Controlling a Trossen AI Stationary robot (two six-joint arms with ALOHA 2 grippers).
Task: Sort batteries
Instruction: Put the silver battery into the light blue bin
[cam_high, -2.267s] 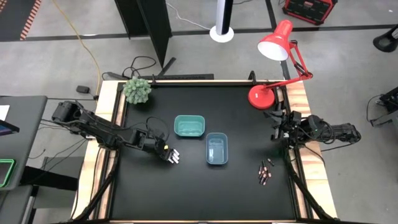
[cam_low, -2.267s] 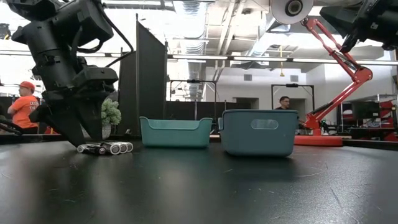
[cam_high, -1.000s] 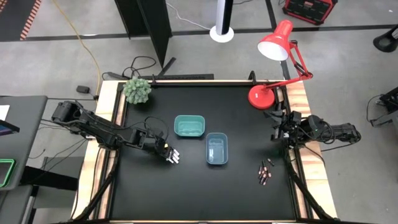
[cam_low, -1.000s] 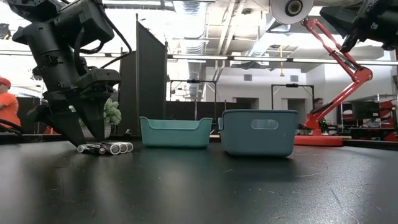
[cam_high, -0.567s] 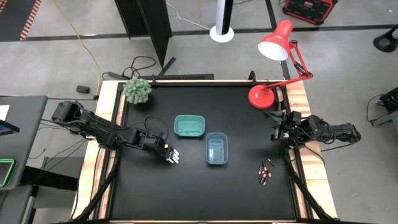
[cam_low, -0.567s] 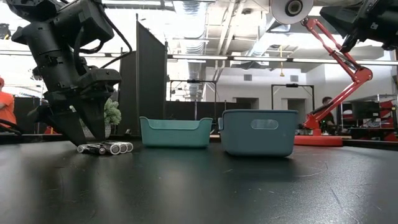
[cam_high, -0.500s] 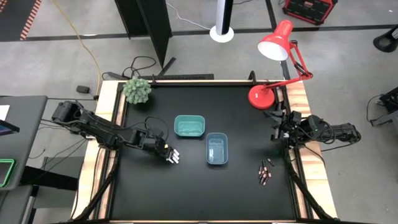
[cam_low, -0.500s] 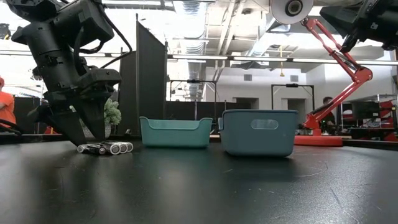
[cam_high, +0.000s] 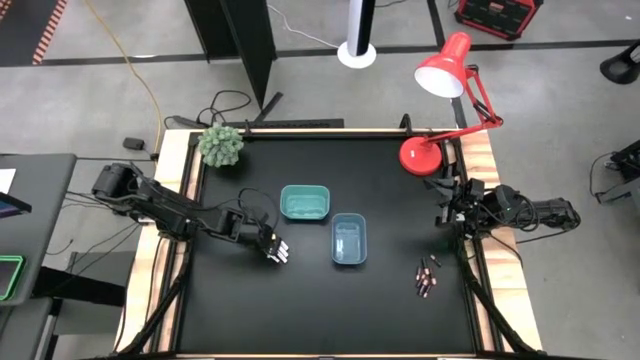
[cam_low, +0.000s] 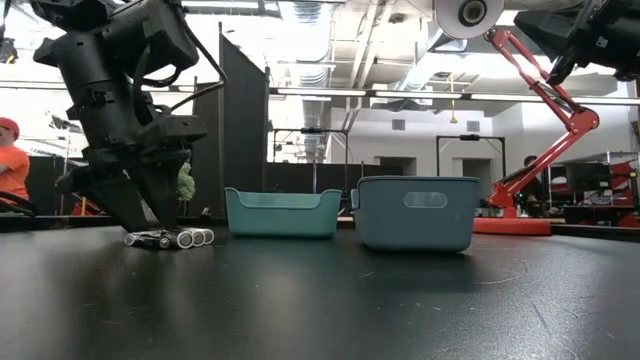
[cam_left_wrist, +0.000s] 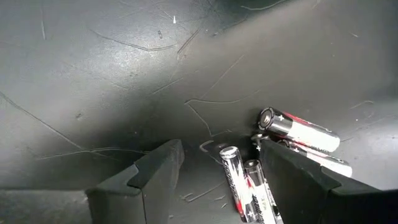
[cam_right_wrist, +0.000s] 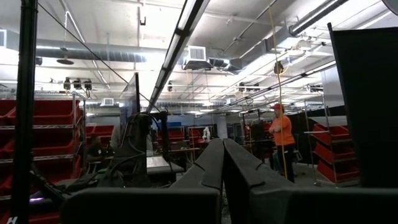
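My left gripper (cam_left_wrist: 217, 171) has shifted slightly over the white batteries (cam_high: 280, 252), just left of the blue tray (cam_high: 348, 240), fingers spread and holding nothing; I judge a pick is near; the dark batteries (cam_high: 425, 279) lie right of that tray; my right gripper (cam_high: 447, 215) waits closed, empty.

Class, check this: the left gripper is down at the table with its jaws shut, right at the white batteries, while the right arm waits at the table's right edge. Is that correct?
Not quite. The left gripper has its jaws open, not shut; the left wrist view shows its fingers spread beside the white batteries. The rest stands: the right arm waits at the table's right edge.
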